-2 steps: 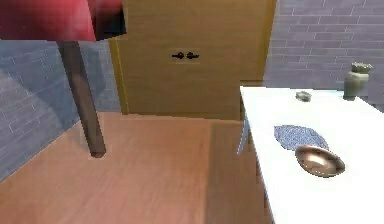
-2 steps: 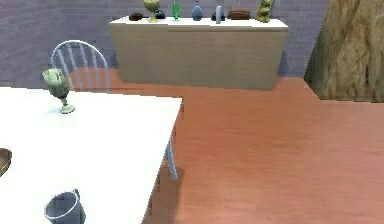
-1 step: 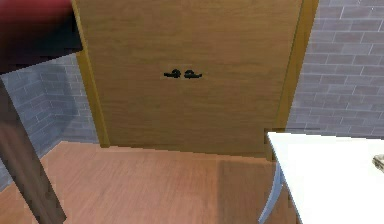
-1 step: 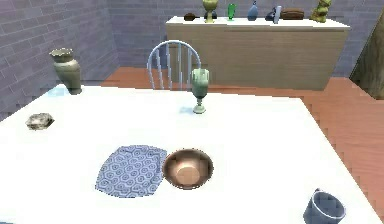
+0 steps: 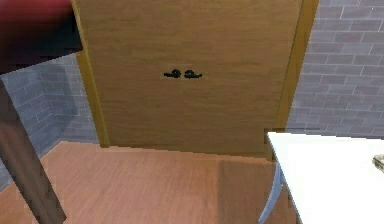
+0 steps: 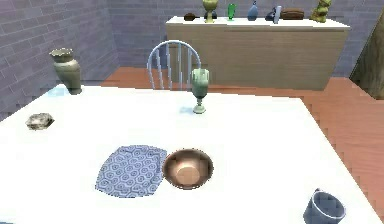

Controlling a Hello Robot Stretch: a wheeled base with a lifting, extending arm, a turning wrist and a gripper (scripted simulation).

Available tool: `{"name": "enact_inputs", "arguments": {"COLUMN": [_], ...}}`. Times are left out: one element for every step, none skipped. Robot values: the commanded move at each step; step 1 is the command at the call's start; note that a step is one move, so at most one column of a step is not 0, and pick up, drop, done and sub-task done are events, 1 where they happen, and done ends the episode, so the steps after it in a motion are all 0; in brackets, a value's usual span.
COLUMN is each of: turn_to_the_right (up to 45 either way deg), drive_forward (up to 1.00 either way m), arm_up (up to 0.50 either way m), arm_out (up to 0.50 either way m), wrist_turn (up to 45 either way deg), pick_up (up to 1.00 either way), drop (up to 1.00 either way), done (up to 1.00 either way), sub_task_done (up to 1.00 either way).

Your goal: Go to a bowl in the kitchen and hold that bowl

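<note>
White tabletop holds the brown bowl at lower centre, just beside a patterned mat; the approach looks done, reaching out comes next, and the gripper's state I cannot tell.

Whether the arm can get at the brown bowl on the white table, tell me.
Probably yes: the bowl lies on the table's nearer part, bare tabletop before it, the green goblet well behind.

On the white table stand a green goblet, a tan vase and a grey mug; a patterned cloth lies flat. A small pale lump, possibly a shell, sits near the vase. A white chair stands behind the table. The forward view shows a wooden door.
</note>
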Motion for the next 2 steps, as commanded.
{"name": "enact_inputs", "arguments": {"turn_to_the_right": [0.0,0.0], "drive_forward": [0.00,0.00], "arm_up": [0.38,0.00], "arm_out": [0.00,0.14], "wrist_turn": [0.0,0.0], "pick_up": [0.00,0.00], "drop": [0.00,0.00], "done": [0.00,0.00], "sub_task_done": [0.00,0.00]}}
